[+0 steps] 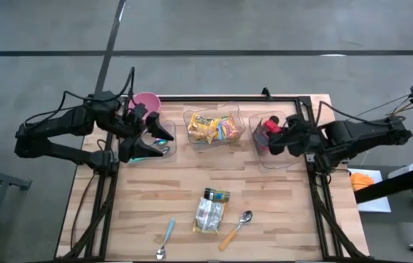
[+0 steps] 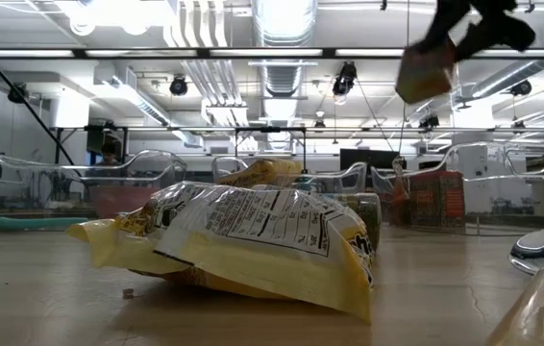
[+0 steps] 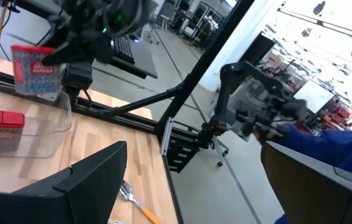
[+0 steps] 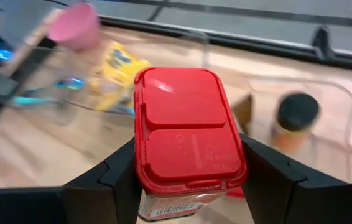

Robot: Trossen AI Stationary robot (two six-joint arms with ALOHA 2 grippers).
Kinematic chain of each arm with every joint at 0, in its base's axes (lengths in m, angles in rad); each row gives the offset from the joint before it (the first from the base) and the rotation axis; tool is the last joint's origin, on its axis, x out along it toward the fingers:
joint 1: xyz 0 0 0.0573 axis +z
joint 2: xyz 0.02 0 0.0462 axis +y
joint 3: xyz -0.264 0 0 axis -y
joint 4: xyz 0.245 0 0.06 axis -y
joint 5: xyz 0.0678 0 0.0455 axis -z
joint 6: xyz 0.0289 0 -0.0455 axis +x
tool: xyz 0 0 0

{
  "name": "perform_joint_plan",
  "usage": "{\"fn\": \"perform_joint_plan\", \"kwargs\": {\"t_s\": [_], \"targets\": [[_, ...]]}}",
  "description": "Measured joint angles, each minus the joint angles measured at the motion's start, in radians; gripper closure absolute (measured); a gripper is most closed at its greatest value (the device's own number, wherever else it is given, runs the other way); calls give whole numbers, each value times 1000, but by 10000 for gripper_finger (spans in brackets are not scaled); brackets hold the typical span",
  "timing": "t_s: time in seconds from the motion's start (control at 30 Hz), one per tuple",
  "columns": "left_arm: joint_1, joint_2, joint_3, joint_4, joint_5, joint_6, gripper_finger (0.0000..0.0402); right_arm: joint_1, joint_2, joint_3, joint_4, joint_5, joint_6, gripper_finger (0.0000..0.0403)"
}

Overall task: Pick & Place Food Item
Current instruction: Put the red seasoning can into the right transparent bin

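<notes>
Red-lidded jar [image 4: 188, 140] upright between fingers [image 4: 111, 180]

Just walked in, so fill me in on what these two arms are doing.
The right gripper is shut on a clear spice jar with a red flip-top lid, holding it above the clear plastic bin at the table's right. The left gripper hangs open over the left clear bin, holding nothing. A crumpled yellow snack bag lies mid-table, between a blue-handled spoon and an orange-handled spoon.
</notes>
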Motion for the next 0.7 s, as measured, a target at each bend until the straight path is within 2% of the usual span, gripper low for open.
{"fn": "perform_joint_plan", "kwargs": {"t_s": [0.23, 0.43, 0.7], "targets": [[0, -2, 0, -1, -60, -27, 27, -49, -5, -163, -41, 17, 125, 195], [0, -5, 0, -42, -131, -53, 27, -78, 37, -185, -159, 65, 228, 195], [0, -5, 0, -90, -150, -53, 27, -79, 84, -213, -233, 86, 348, 195]]}}
